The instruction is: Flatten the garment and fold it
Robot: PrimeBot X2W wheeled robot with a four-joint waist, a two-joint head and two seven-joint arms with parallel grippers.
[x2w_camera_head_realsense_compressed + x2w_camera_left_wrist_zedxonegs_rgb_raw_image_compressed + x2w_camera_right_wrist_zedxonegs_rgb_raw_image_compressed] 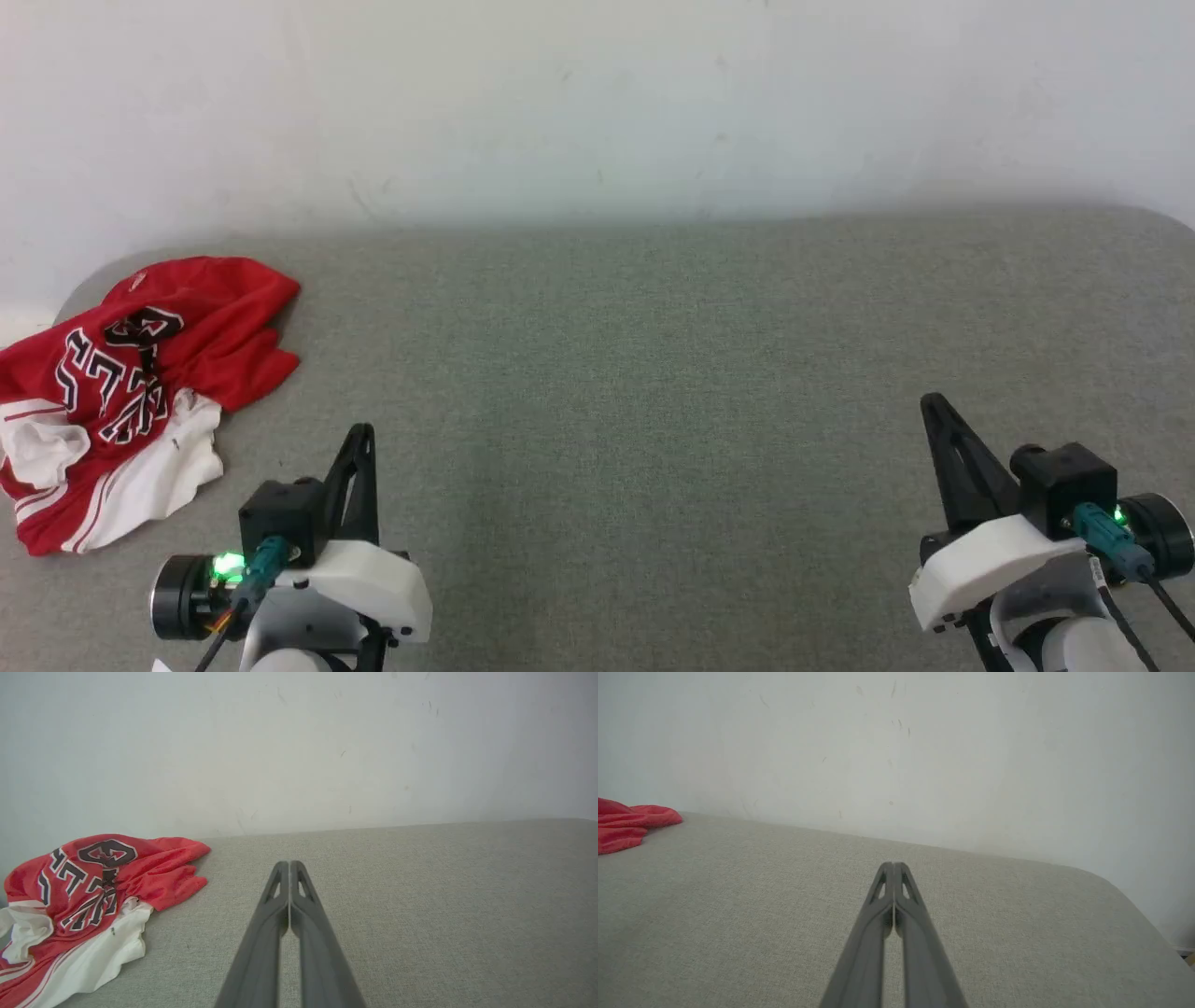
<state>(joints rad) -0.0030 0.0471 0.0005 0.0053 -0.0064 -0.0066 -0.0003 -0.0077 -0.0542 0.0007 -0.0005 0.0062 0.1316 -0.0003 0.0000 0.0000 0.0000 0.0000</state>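
A: The left gripper (pixel 362 441) has 2 long dark fingers (pixel 261 942), tapering, w/ slim triangular cut-outs nr the tips. The right gripper (pixel 934 415) looks identical.
B: And the wrists?
A: Each has a white rounded shell (pixel 373 583), a blk boxy block (pixel 280 518) above it, a teal plug (pixel 266 558) w/ a green light (pixel 227 565), and a blk round cap (pixel 177 597).
B: Cables?
A: A blk cable (pixel 1167 597) leaves the right plug; thin orange wires (pixel 222 623) show by the left one.
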